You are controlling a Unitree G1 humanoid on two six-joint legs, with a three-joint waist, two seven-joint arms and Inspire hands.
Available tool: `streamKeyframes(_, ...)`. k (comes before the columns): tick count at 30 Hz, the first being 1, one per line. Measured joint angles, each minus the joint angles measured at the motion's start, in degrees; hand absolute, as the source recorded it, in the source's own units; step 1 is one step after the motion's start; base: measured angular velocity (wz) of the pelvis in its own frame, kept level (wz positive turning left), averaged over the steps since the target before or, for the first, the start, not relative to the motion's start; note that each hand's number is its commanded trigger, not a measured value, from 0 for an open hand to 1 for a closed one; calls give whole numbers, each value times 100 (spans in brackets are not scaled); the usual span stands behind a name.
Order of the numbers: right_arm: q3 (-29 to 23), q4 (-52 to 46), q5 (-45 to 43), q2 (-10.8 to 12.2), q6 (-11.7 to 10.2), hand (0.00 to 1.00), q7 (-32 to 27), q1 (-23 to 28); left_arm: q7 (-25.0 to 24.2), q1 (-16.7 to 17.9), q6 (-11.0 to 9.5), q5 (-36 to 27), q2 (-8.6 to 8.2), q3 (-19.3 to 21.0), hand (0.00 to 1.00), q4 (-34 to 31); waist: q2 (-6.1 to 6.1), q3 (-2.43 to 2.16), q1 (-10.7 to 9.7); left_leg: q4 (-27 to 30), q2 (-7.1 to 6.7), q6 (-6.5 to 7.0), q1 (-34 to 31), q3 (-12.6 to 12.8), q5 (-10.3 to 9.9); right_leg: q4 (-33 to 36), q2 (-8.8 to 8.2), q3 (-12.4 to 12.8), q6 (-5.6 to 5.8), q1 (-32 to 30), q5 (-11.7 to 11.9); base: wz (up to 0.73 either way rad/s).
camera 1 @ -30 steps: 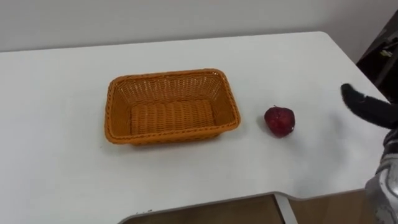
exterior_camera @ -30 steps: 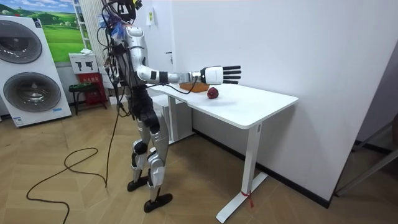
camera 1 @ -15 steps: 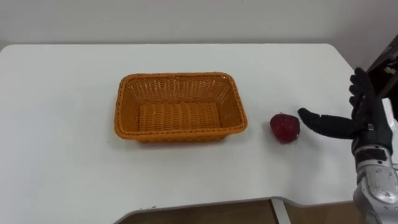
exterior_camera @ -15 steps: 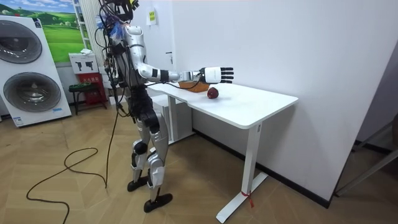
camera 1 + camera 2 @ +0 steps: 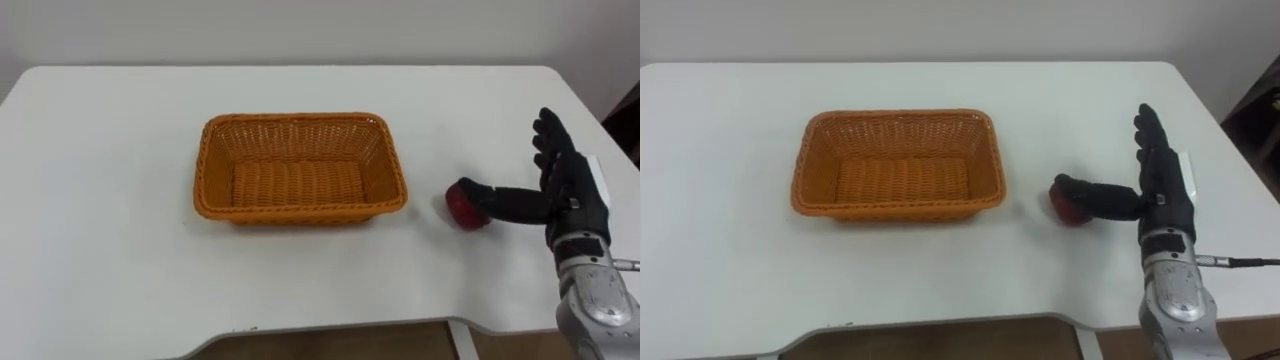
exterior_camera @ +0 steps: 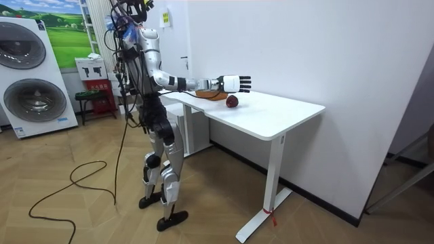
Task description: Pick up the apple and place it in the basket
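Right hand nearer — thumb across apple, fingers straight

White table bears 2 items directly on its top: 1 orange wicker basket, upright near the centre, and 1 red apple to the basket's right, not touching it.

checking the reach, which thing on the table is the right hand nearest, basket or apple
The red apple: the right hand has its thumb over it, while the orange wicker basket sits apart to its left.
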Motion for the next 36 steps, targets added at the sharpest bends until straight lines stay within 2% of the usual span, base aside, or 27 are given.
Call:
streamKeyframes(8,4,16,-4,-1,-3,0,-1,0,-3,16,0,-3,1,3,0,12,-75,-13,70,11,-1,-1,0,3,0,1,-8,-19,0,11,0,0)
streamKeyframes(13,2,514,24,-16,-91,0,1,1,-3,57,0,-3,9,5,0,63,-128,-11,68,13,-2,-2,12,-5,2,-8,-10,-31,0,27,0,0)
streamKeyframes(18,1,904,-1,-49,-89,0,110,-12,-4,51,1,-9,13,3,0,84,-106,0,57,14,-3,-2,8,-17,2,3,-34,-172,0,29,0,0)
streamKeyframes(27,-8,1513,-230,-66,-75,0,526,-247,-16,22,42,-4,32,2,0,82,-66,25,46,18,-3,-2,-11,-32,1,1,-34,-179,0,25,0,0)
streamKeyframes(36,147,2100,-633,-108,23,0,561,-599,3,40,47,-3,114,-16,0,89,-125,33,85,32,-14,-4,16,-178,4,-36,-61,-339,0,116,-1,7)
